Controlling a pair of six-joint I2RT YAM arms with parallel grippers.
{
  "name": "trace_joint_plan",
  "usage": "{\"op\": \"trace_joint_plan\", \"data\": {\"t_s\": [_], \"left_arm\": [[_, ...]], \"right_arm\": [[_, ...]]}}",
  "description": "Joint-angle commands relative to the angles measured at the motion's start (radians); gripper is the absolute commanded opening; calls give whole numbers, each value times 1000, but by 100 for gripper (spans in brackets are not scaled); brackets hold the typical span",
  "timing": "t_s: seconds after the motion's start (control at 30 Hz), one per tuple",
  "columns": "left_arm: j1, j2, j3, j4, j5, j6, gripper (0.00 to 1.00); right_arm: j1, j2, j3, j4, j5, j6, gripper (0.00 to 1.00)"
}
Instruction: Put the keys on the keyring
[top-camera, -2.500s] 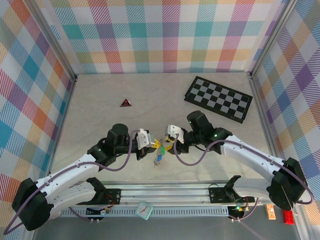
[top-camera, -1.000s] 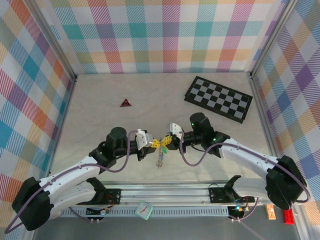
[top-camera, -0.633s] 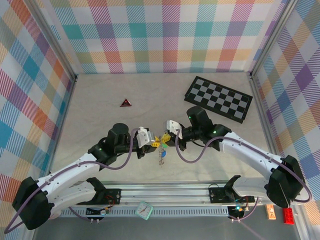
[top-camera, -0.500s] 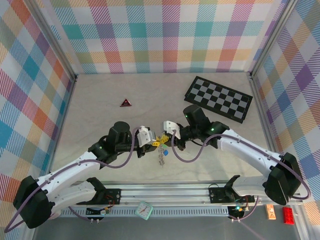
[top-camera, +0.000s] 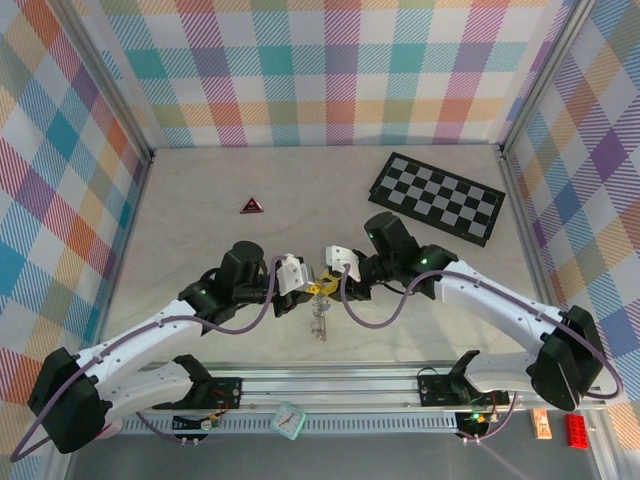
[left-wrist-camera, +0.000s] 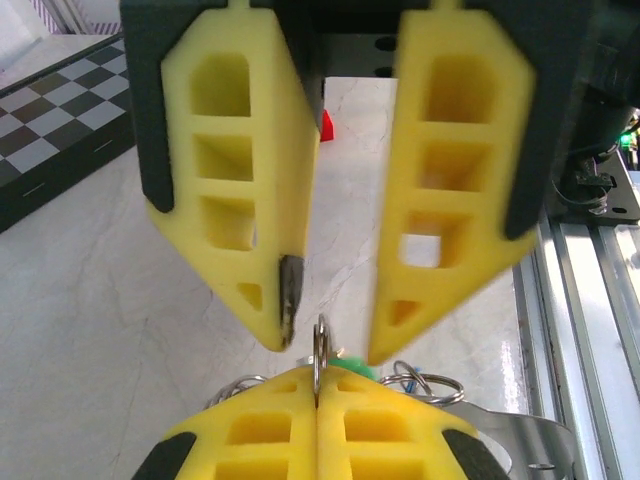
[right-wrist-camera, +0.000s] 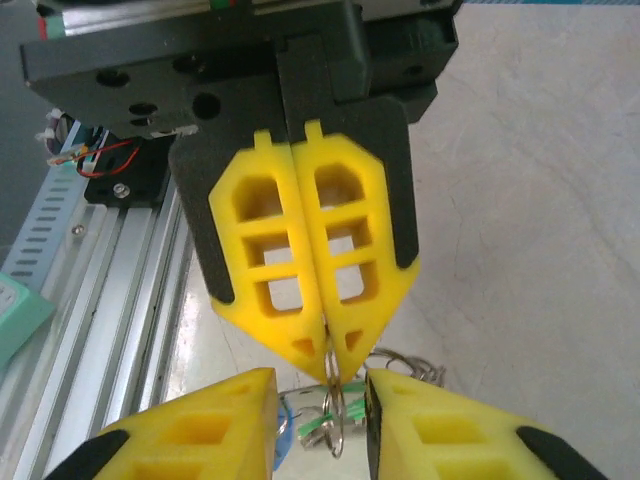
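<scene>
A small split metal keyring (left-wrist-camera: 320, 345) stands edge-on, pinched in my left gripper (left-wrist-camera: 318, 388), which is shut on it. My right gripper (left-wrist-camera: 325, 340) faces it, open, with one yellow finger on each side of the ring. From the right wrist the left gripper (right-wrist-camera: 328, 368) holds the keyring (right-wrist-camera: 336, 425) so that it hangs down between my right gripper's (right-wrist-camera: 320, 392) spread fingers. Silvery keys (top-camera: 319, 322) with more small rings (right-wrist-camera: 405, 365) and green and blue tags lie just below. From above, the left gripper (top-camera: 308, 287) and right gripper (top-camera: 328, 283) meet tip to tip.
A black-and-white chequered board (top-camera: 437, 196) lies at the far right. A small red-and-black triangle (top-camera: 250, 206) sits at the far left. The aluminium rail (top-camera: 350, 385) runs along the near edge, with a teal clock (top-camera: 288, 420) below it.
The right arm has swung a little left and further from the rail, and the left gripper has hardly moved. The key bunch now hangs straighter below the meeting fingertips.
</scene>
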Motion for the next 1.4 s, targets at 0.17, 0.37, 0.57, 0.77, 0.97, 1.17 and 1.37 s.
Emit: {"op": "trace_joint_plan", "data": {"t_s": [0.17,0.37,0.57,0.77,0.97,1.17,1.37], "left_arm": [[-8,-56,-90,199,7,-88,0],[-8,-68,-124,245,13,-100,0],[-8,-72,-128,249,13,-99,0],[-8,-79,-133,258,15,-97,0],[-8,-78,-136,288,42,-100,0],[-8,-73,-136,292,53,-99,0],[-8,-78,-150,296,48,-100,0]], "right_arm": [[-9,-58,-117,182,27,185,33],[-11,-67,-149,204,58,220,30],[-11,-72,-150,199,49,218,18],[-12,-65,-140,171,40,201,4],[-13,-22,-122,144,27,181,0],[-13,1,-98,129,1,168,0],[-22,-67,-156,187,24,179,22]]}}
